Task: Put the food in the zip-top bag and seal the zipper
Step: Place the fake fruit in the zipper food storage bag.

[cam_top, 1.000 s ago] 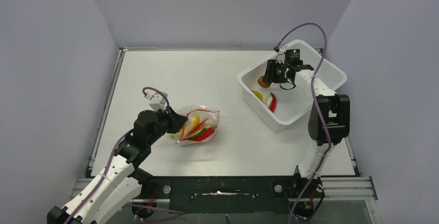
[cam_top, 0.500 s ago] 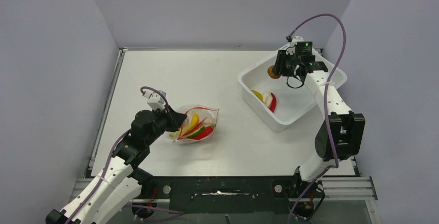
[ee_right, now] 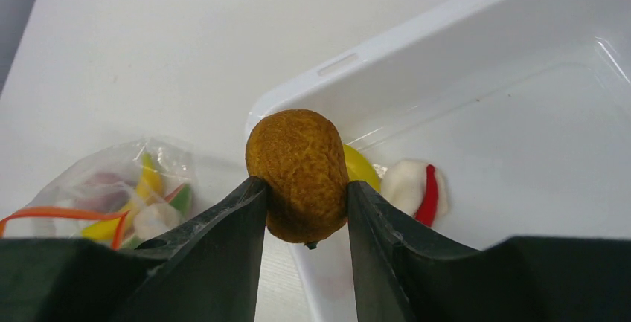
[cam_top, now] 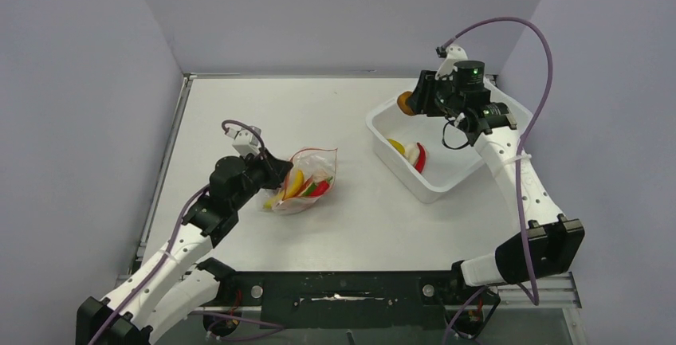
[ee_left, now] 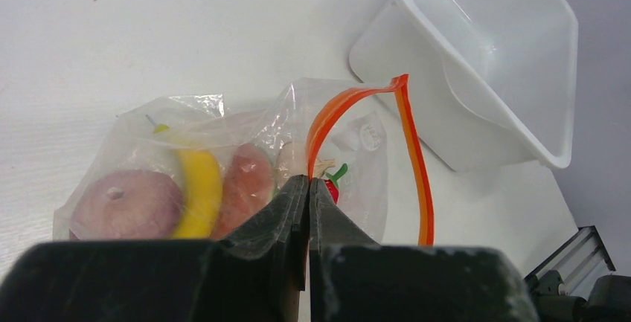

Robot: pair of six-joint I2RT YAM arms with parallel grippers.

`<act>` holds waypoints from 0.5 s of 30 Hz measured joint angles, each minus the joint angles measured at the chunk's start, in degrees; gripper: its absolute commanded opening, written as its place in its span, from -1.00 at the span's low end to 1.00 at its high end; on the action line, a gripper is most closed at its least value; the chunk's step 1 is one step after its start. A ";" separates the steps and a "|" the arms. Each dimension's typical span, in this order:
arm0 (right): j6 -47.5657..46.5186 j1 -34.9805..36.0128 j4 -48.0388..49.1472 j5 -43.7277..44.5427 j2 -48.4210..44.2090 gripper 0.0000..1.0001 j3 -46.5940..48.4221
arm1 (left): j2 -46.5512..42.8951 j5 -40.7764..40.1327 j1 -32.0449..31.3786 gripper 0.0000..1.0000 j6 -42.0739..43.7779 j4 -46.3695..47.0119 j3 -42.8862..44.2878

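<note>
The only print in sight is a small round mark (ee_left: 370,136) on the clear film of the bag (ee_left: 186,114). It may carry lettering, but it is too small and blurred to read. The bag is crinkly and see-through. It lies on the white table (cam_top: 239,106) left of centre, well apart from the bin (cam_top: 446,182). Its zipper (ee_left: 413,158) is a thin orange-red strip, unsealed: the two halves stand apart and arch upward, leaving the mouth open.

Through the film show a yellow banana (ee_left: 199,192), a dull purple round piece (ee_left: 123,203), a reddish piece (ee_left: 245,184) and a red chili (ee_left: 331,188) with a green stem.

The left gripper (ee_left: 308,182) is closed, pinching the bag's film at the near end of the zipper. The right gripper (ee_right: 305,192) clamps a brown piece (ee_right: 298,166), rough-skinned and egg-shaped, between its fingers, in the air over the bin's left corner. In the bin lie a yellow piece (cam_top: 396,146), a white piece (cam_top: 412,152) and a second chili (cam_top: 421,158), close together.
</note>
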 measured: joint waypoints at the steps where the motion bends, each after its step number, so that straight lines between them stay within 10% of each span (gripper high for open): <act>1: 0.50 1.07 0.02 -0.07 -0.61 -0.50 0.00 | 0.79 0.00 0.00 -1.00 0.07 0.61 0.33; 15: 4.11 13.92 3.87 -2.47 -2.54 -0.50 -3.56 | 13.62 -0.72 0.00 -1.00 0.28 10.32 7.21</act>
